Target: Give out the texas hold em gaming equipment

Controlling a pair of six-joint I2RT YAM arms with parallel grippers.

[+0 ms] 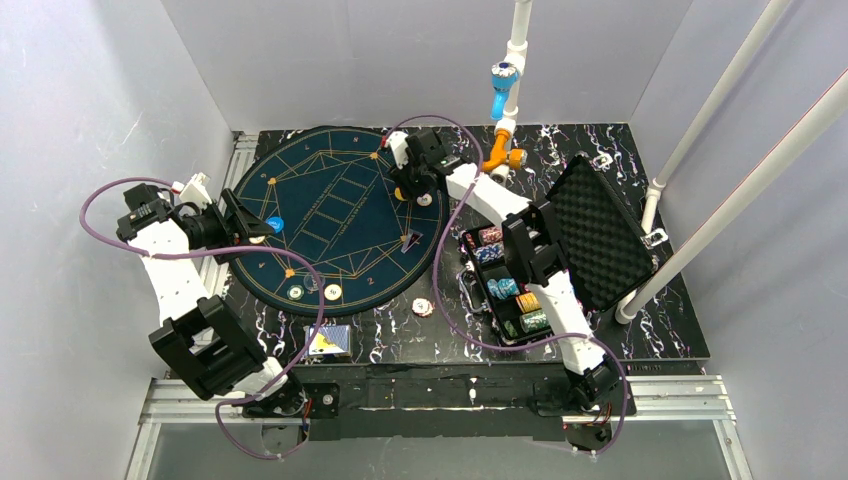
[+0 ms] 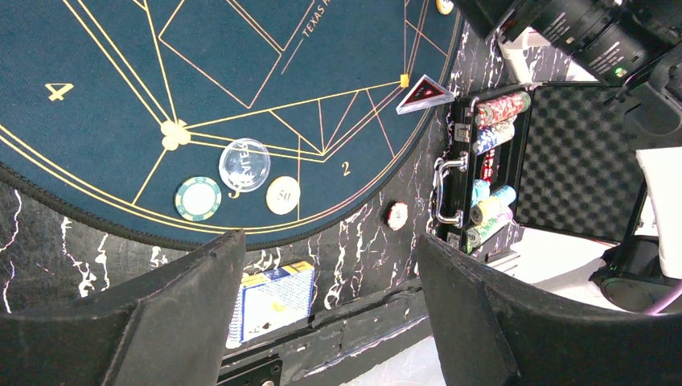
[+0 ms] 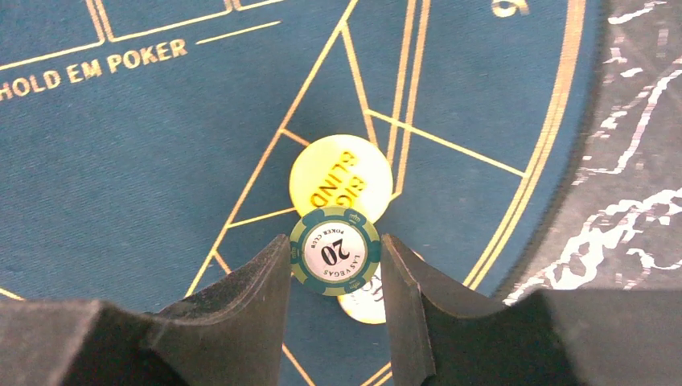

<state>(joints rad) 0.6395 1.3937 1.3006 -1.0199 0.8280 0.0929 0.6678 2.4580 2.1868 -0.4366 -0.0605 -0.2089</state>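
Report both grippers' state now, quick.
Left gripper: open, holding nothing.
Right gripper: shut on the green 20 chip.

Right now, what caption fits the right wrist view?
Right end effector holds green 20 chip by yellow Big Blind disc on poker mat.

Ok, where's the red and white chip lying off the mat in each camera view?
Top external: the red and white chip lies on the table just off the mat, left of the case.
Left wrist: the chip, right of centre, between mat and case.
Right wrist: not in it.
Shared landmark: the blue mat.
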